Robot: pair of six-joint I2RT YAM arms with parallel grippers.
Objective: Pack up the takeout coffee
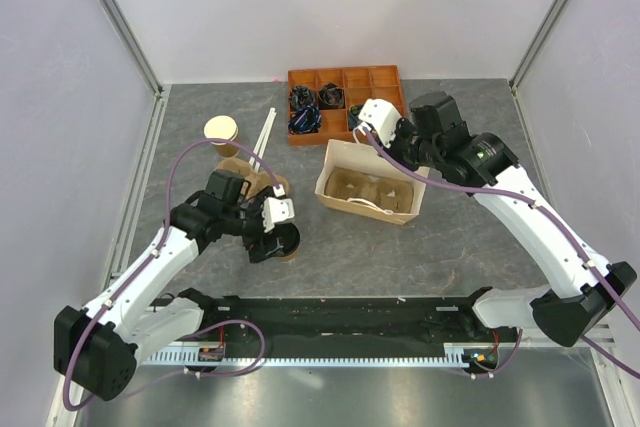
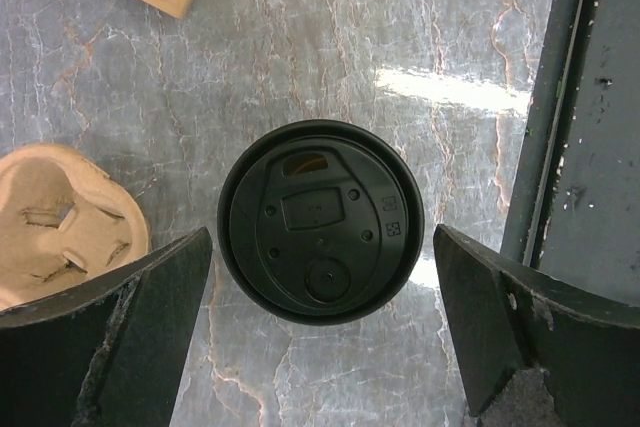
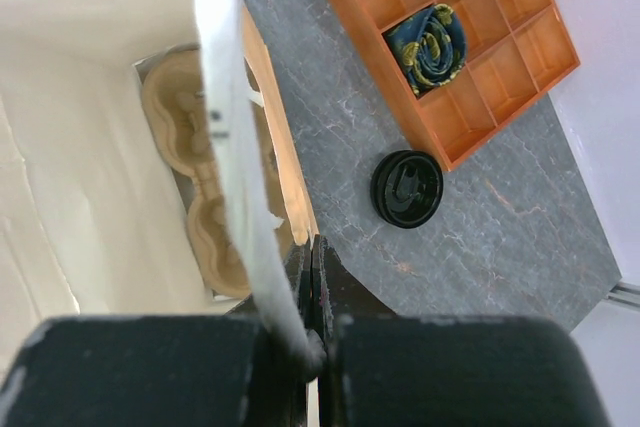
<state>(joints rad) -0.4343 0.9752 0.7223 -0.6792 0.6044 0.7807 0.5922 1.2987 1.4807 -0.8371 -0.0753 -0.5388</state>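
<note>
Left gripper is spread wide, pointing down at a slant over the takeout coffee. One finger sits on each side of the black lid, both apart from it, nothing held. The coffee stands upright on the grey table, left of centre in the overhead view, just above the black rail along the bottom. Only the lid shows from the wrist camera; the cup body is hidden under it.

A loose pulp carrier lies just left of the coffee, near it but not touching.

Right gripper is pressed together, pinching the top edge of the bag wall. The bag is open at the top, centre-right in the overhead view, with a second pulp insert down inside it. Coffee and bag are well apart.

The orange tray is at the top centre, just above the bag, with dark rolled items in some compartments. A loose black lid lies on the table beside the tray's edge. A lidless cup stands in the upper left, with thin white sticks to its right.
</note>
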